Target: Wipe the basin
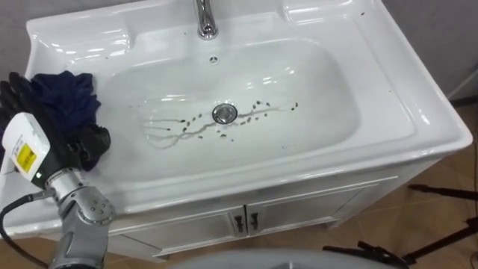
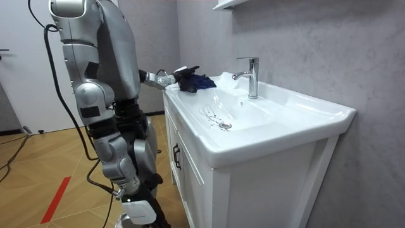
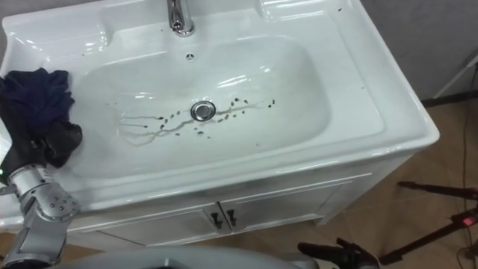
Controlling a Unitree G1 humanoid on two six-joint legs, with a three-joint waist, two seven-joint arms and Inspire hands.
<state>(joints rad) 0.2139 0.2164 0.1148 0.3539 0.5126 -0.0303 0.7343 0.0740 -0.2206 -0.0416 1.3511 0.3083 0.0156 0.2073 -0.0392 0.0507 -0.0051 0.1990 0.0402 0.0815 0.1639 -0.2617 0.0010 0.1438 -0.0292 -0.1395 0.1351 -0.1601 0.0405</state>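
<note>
1. On the left rim of the basin [image 1: 418, 127], the left hand's dark fingers [image 1: 91, 142] are resting open on a dark blue cloth [image 1: 69, 96], not gripping it.
2. The left hand [image 1: 28, 153] lies at the near left corner, with its wrist and forearm coming up from the lower left edge of the eye views.
3. The cloth sits in a crumpled heap on the flat left ledge. Its right edge is just at the lip of the bowl and not down inside it.
4. Inside the bowl, a round metal drain [image 1: 224, 113] sits at the middle of the bottom.
5. Small dark specks [image 1: 258, 107] are scattered around the drain, to its left and its right.
6. Thin grey streaks [image 1: 168, 133] run over the bowl floor from the drain toward the left.
7. At the far rim a chrome tap [image 1: 205, 21] stands upright, with a small overflow hole [image 1: 213, 59] just below it on the far wall.
8. Under the basin is a white cabinet [image 1: 299, 209] with two closed doors.
9. From the room view, the robot stands upright at the near side of the basin. The right hand [image 2: 138, 212] hangs low beside its leg.
</note>
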